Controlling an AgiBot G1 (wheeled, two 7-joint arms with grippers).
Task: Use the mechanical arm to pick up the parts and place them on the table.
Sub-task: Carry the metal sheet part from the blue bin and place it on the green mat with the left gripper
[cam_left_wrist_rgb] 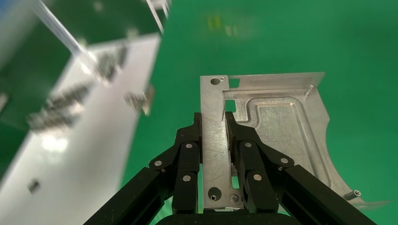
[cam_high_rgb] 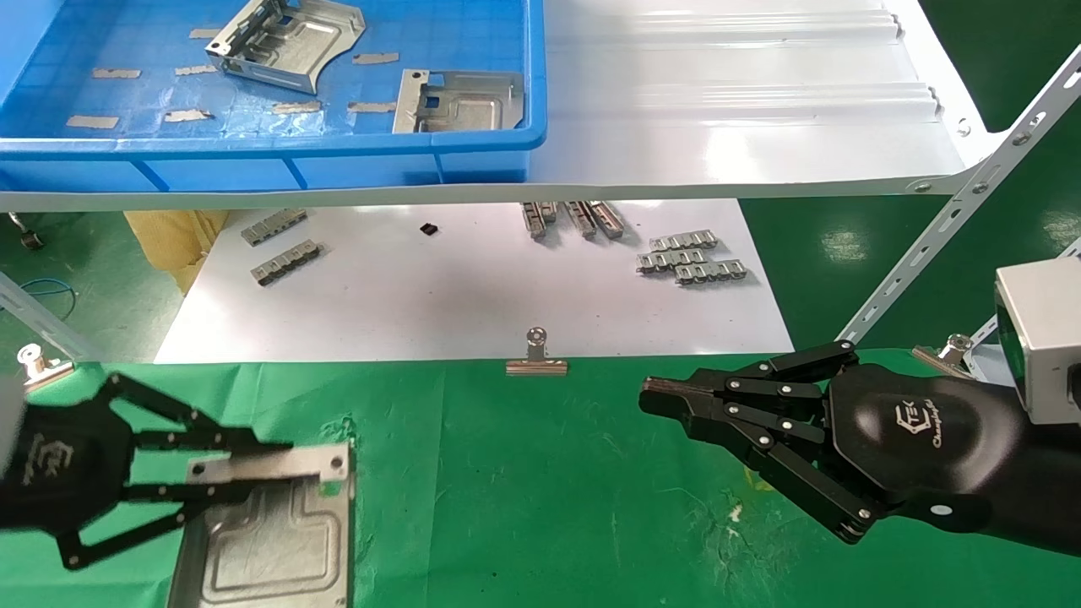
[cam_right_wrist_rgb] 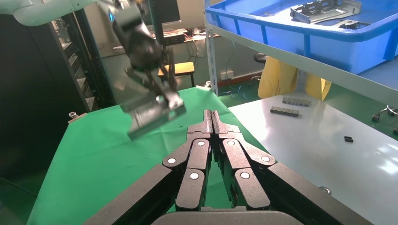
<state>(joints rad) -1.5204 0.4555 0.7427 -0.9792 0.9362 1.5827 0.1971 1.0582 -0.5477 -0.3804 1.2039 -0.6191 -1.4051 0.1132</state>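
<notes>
While the left gripper [cam_high_rgb: 279,475] is clamped on the upright flange of one stamped bracket [cam_high_rgb: 270,540], that part is held well above the green-clothed surface [cam_high_rgb: 524,507] at the near left, and it does not yet rest on the cloth. The left wrist view shows both fingers [cam_left_wrist_rgb: 187,154] pressed against the flange, the embossed panel reaching away from them. So this bracket is, by my judgement, still being carried, with lowering it onto the cloth and letting go left. The right gripper [cam_high_rgb: 667,399] hovers at the near right above the cloth, its fingers pressed together on nothing, pointing left. Farther off, two more brackets [cam_high_rgb: 287,42] [cam_high_rgb: 460,101] lie in the blue bin [cam_high_rgb: 279,165] on the white shelf [cam_high_rgb: 760,127], far left, still to be carried down.
</notes>
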